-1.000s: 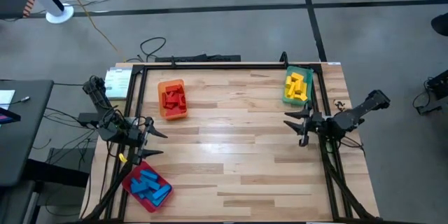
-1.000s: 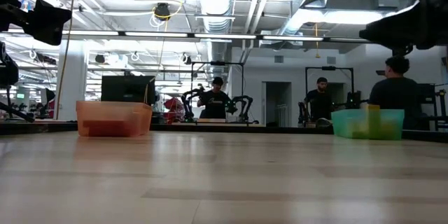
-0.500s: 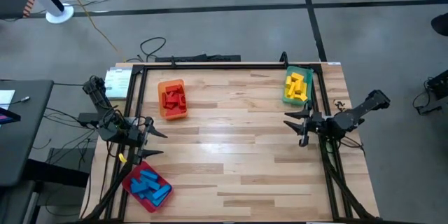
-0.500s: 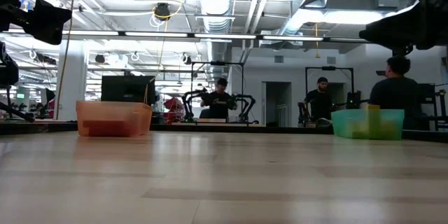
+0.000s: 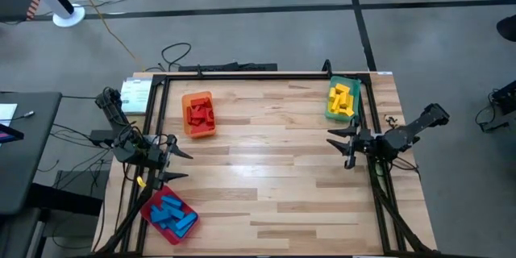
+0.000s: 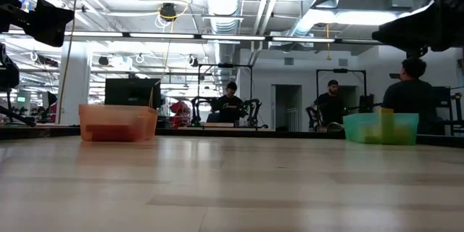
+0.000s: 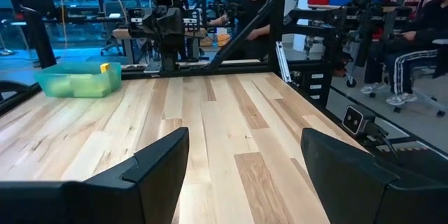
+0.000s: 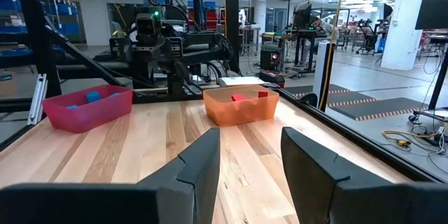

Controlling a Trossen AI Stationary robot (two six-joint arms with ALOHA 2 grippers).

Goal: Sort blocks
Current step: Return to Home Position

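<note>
All the blocks I see lie in trays. Red blocks [image 5: 198, 113] fill the orange tray [image 5: 187, 126] at the far left. Yellow blocks [image 5: 342, 97] lie in the green tray [image 5: 331, 113] at the far right. Blue blocks [image 5: 168, 211] sit in the red tray [image 5: 187, 210] at the near left corner. My left gripper [image 5: 185, 166] hovers at the left edge, open and level, nothing between its fingers [image 7: 157, 164]. My right gripper [image 5: 331, 142] hovers at the right edge, also level, its fingers [image 8: 308, 157] apart around nothing.
A black frame [image 5: 242, 74] runs round the tabletop. Bare wood [image 5: 266, 169] spans the middle between the two grippers. Beyond the far edge, people [image 6: 410, 94] sit at other stations. In the low view the orange tray [image 6: 117, 122] and green tray [image 6: 380, 127] stand at the far edge.
</note>
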